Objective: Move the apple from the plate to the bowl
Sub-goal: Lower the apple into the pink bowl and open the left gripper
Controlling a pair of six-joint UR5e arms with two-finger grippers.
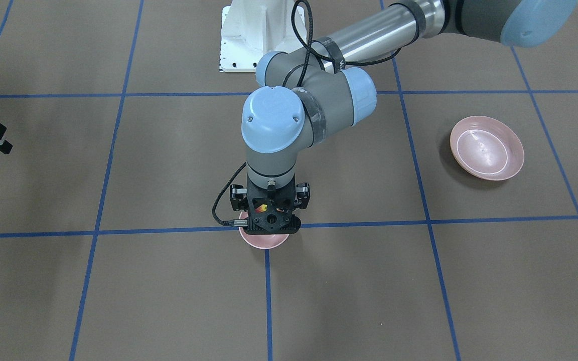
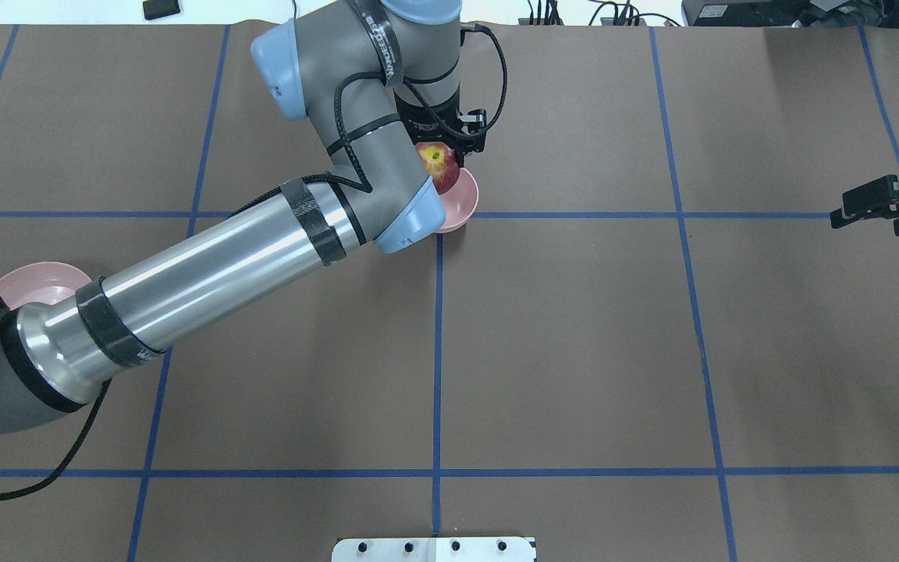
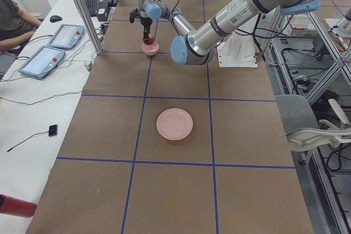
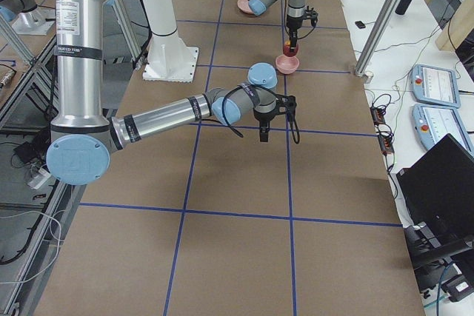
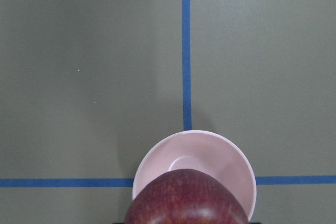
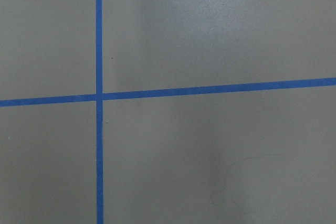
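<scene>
Nearest the robot's base, on its left side, the plate [image 1: 487, 150] lies with nothing on it on the worktop [image 2: 574, 351], so the lifting half of the job reads as done. Farther out, the left arm [image 2: 207, 273] stretches forward across the worktop with its wrist turned straight down. The left hand [image 1: 268, 218] is clenched on the apple [image 2: 437, 162], which hangs directly over the bowl [image 2: 461, 204], apparently just above the rim and not resting inside. From the left wrist camera, the apple's dark red bulk covers the near part of the bowl's plain hollow. What seems left is a short descent, letting go and pulling clear. Well apart on the other side, the right hand [image 2: 883, 204] hovers over the blue tape lines [image 6: 100, 97]; it is open and empty.
</scene>
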